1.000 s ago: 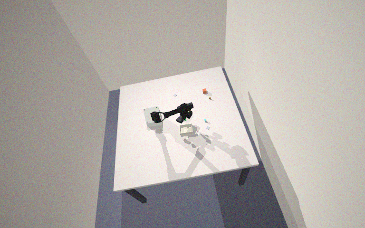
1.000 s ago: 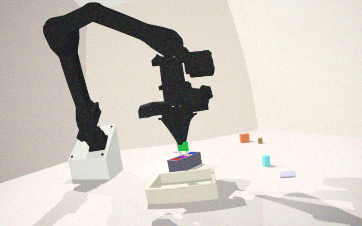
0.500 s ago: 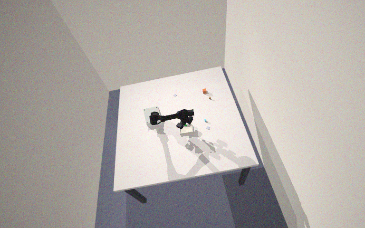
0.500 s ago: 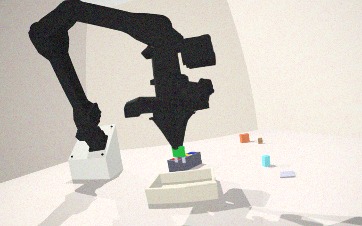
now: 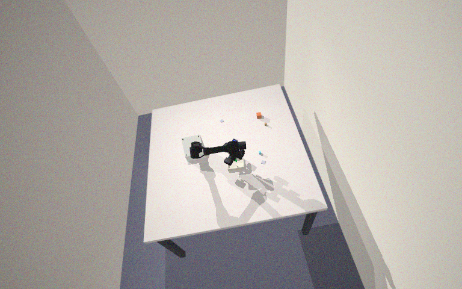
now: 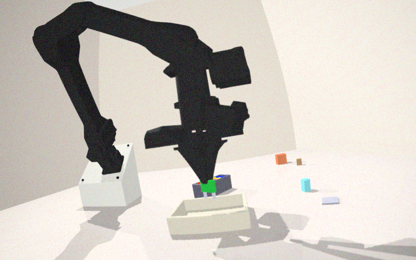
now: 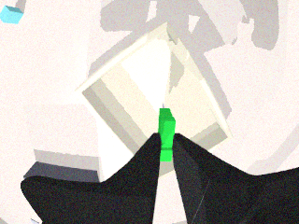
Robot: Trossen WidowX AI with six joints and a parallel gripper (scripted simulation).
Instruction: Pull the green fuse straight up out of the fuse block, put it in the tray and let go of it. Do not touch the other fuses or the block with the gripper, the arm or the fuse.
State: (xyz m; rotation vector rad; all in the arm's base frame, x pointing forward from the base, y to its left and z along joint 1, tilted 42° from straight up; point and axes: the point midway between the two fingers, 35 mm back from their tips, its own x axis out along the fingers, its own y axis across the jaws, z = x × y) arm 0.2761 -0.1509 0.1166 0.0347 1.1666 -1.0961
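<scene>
From the top, the arm hides the block; the fuse is a speck. In the exterior view the gripper covers part of the block.

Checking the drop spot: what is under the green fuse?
Under the green fuse, held in the gripper, lies the tray, its pale floor showing. The fingers cover the tray's nearer part.

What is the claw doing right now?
Claw: closed, holding the green fuse above the tray.
</scene>
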